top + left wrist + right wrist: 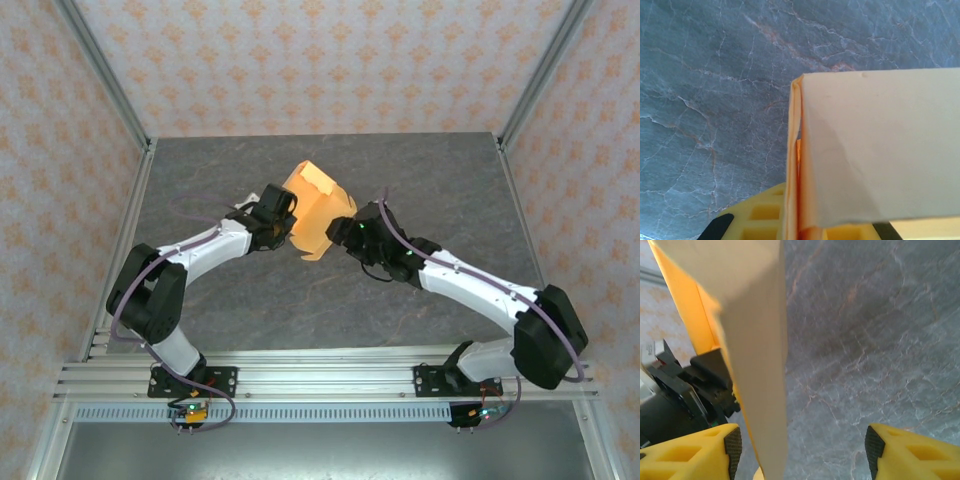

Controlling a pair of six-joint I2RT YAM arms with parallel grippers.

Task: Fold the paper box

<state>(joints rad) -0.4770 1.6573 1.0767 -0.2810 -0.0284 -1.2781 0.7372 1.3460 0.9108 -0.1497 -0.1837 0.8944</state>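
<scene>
The paper box is a tan-orange, partly folded cardboard piece held above the middle of the table between both arms. My left gripper is shut on its left edge. In the left wrist view the doubled cardboard edge runs down between the yellow fingers, and a pale panel spreads to the right. My right gripper is at the box's right side and stands open. In the right wrist view a box panel hangs between the wide-apart pads, close to the left one and apart from the right one.
The grey marble table lies under the box. Metal frame posts and patterned walls enclose it on the left, right and back. My left gripper's black body sits just beyond the panel in the right wrist view.
</scene>
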